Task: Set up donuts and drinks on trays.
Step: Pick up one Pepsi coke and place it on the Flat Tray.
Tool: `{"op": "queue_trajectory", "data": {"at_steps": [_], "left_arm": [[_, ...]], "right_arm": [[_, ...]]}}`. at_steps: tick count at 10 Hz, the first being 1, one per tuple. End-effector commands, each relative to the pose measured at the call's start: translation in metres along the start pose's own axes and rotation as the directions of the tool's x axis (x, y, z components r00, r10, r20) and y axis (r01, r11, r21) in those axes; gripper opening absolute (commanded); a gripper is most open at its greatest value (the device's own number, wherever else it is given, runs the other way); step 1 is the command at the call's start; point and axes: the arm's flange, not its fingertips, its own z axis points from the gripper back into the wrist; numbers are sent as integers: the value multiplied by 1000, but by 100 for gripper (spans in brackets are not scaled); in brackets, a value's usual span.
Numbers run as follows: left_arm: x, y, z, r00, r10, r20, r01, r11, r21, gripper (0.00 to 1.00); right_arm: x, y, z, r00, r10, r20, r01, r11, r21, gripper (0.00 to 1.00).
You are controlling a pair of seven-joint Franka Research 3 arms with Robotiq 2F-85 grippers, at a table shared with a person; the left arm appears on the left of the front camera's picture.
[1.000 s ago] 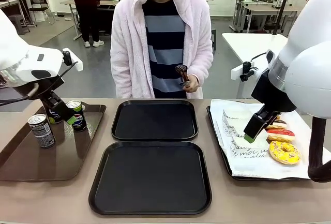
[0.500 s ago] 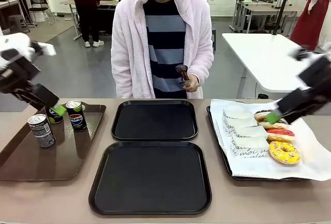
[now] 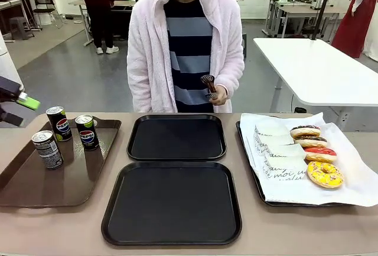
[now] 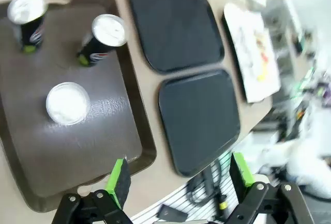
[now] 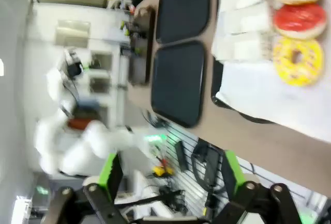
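Three drinks, dark cans [image 3: 59, 123] [image 3: 87, 132] [image 3: 47, 149], stand on a brown handled tray [image 3: 35, 185] at the left. Two black trays [image 3: 177, 136] [image 3: 172, 203] lie bare in the middle. Several donuts sit on the paper-lined tray at the right, among them a chocolate [image 3: 305, 131], a red [image 3: 319, 154] and a yellow one [image 3: 325, 174], beside white boxes [image 3: 277, 149]. My left gripper [image 4: 180, 175] is open, high above the brown tray's near side; one green-padded finger [image 3: 26, 102] pokes in at the left edge. My right gripper [image 5: 170, 169] is open, high over the table's near edge, far from the donuts [image 5: 297, 19].
A person in a pink jacket stands behind the far black tray, holding tongs [image 3: 208, 84] at waist height. The paper-lined tray [image 3: 254, 176] takes up the right end of the table. A white table [image 3: 313, 61] stands behind on the right.
Both arms have pulled back. The left gripper rose away from the cans toward the left edge. The right gripper left the donut tray and drew off to the right.
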Motion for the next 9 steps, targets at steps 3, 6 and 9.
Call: {"op": "queue_trajectory", "data": {"at_steps": [3,6,9], "left_arm": [[0,91,39,959,253,127,-234,961,-144,100],[-21,119,70,927,334,169,-296,930,-218,100],[-26,121,72,923,355,149,-325,925,-196,100]], "right_arm": [[23,-29,50,995,-86,40,87,996,-30,100],[11,-45,76,992,-105,67,106,994,-22,100],[8,-45,77,989,-129,73,132,991,-37,100]]}}
